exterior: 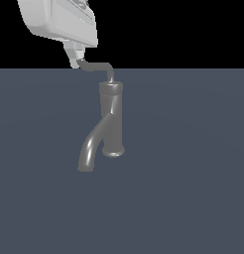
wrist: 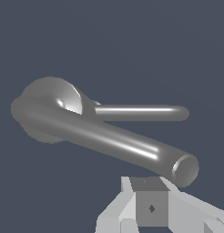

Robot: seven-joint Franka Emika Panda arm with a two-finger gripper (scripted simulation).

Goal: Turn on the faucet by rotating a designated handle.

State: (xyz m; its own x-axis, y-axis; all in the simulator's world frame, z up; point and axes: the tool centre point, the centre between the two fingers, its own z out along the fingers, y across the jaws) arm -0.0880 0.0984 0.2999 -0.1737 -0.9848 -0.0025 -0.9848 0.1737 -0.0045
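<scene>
Faucet [exterior: 111, 119] stands upright; tool [exterior: 77, 62] seems to touch the handle [exterior: 96, 67] tip; its opening cannot be told.

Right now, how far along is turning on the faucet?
Done: the gripper has reached the outer tip of the handle, seen touching it in the exterior view. In hand: contact at that tip; whether it is pushing or gripping I cannot tell, as the wrist view shows only the fingers just below the handle's tip. Left: the turn itself. The rod points off to the exterior view's left above the faucet.
</scene>
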